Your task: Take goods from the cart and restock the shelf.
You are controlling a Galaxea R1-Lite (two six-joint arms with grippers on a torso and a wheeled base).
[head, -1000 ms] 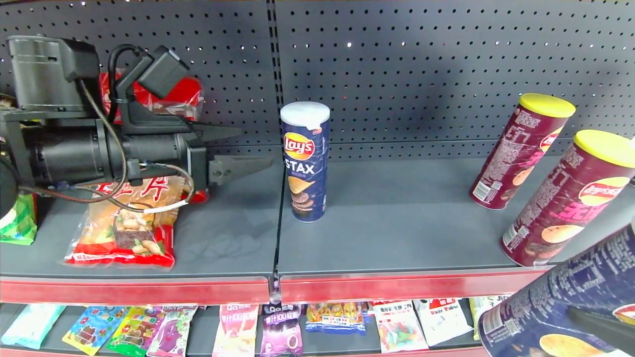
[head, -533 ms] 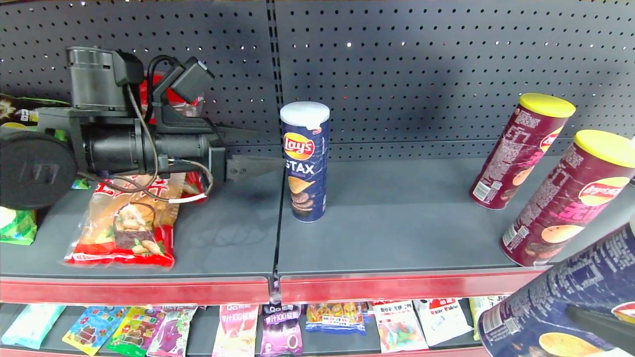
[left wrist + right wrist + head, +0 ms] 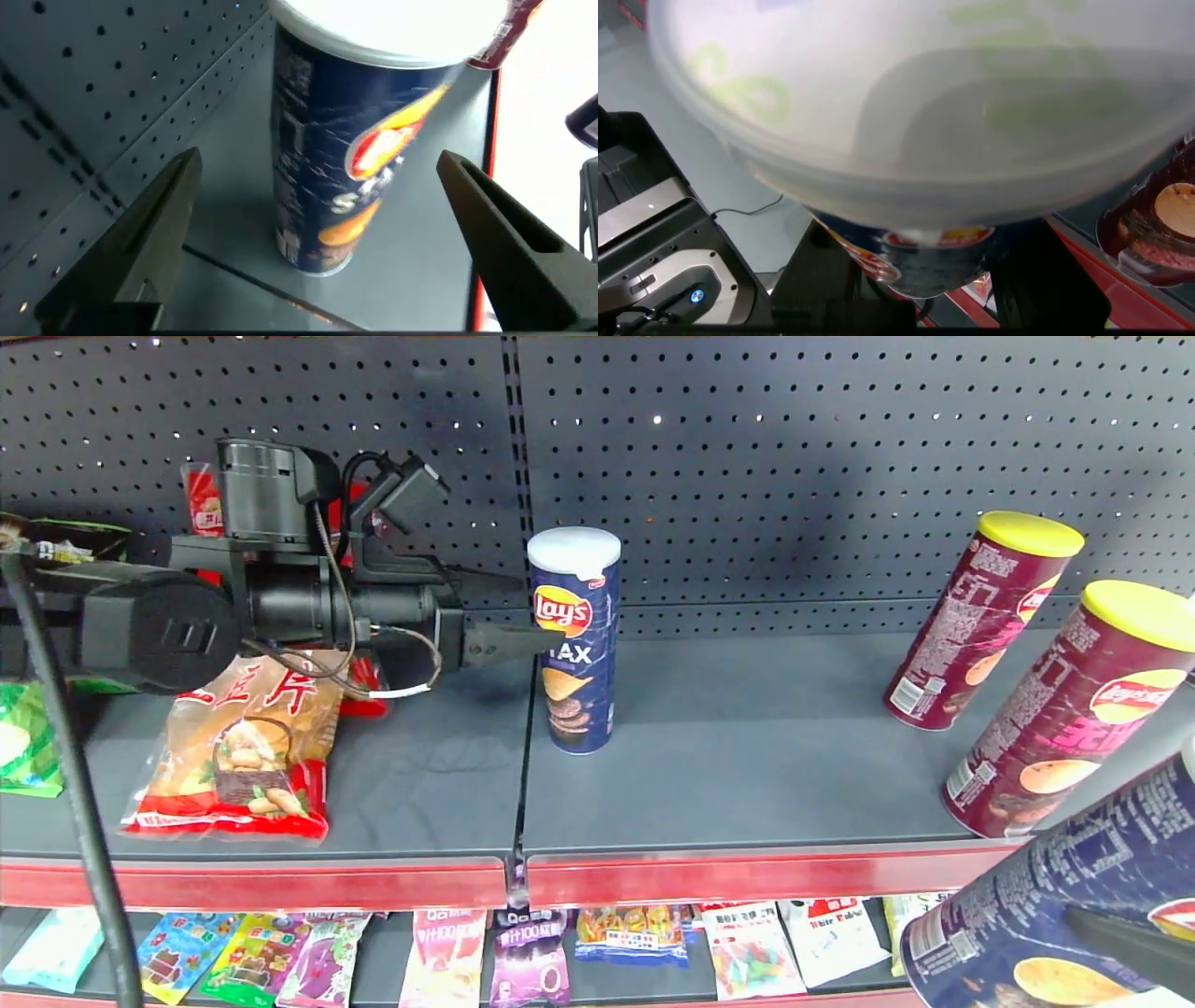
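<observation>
Blue, that held can [image 3: 1046, 915] nearest us, low on the right: what has it?

The right gripper [image 3: 934, 289]. Its fingers are closed on the can's body. The can lies slanted in front of the shelf, with its pale lid toward the wrist camera.

And just past it, lower down?

The lower shelf [image 3: 392, 971] carries a row of sweet packets [image 3: 532, 952] lying side by side.

Then the grey shelf [image 3: 747, 775] itself?

Behind its red front edge [image 3: 747, 877], a peanut bag [image 3: 243, 756] lies flat toward the left, and a green packet [image 3: 23, 747] sits at the far left end. At the right end are the nearer maroon can [image 3: 1064, 709] and, close behind it, the farther maroon can [image 3: 980, 616], both with yellow lids.

Where is the can already stocked?

The upright can [image 3: 574, 644] stands near the middle of the shelf, just right of the seam between the two shelf panels. It has a white lid on top and is well apart from the maroon pair.

And the left gripper [image 3: 320, 163]?

It lies level, coming in from the left and spread wide open, holding nothing. One fingertip is at the near side of the upright can and the other at its far side. The wrist camera shows a gap on both sides.

Farthest back?

A red bag [image 3: 201, 495] sits behind the left arm, against the pegboard [image 3: 794, 476].
</observation>
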